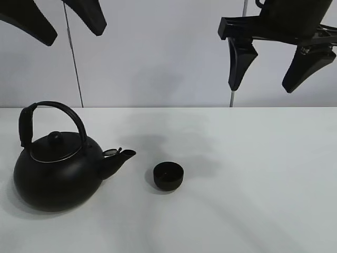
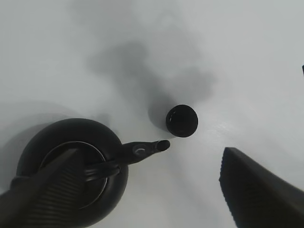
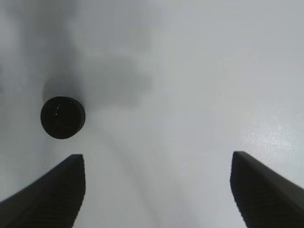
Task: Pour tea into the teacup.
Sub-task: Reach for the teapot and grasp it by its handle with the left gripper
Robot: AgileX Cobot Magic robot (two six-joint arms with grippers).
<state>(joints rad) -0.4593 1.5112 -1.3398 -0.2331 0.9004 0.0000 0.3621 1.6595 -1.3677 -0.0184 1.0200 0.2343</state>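
A big round black kettle [image 1: 55,171] with an arched handle stands at the left of the white table, spout pointing right. The small black teacup [image 1: 168,176] stands just right of the spout, apart from it. Both show in the left wrist view, the kettle [image 2: 71,171] and the teacup [image 2: 182,120]. The teacup also shows in the right wrist view [image 3: 62,117]. My left gripper [image 1: 73,23] hangs open and empty high above the kettle. My right gripper [image 1: 271,71] hangs open and empty high above the table, right of the cup.
The white table [image 1: 253,179] meets a pale wall at the back. Two thin cables [image 1: 73,58] hang down in front of the wall.
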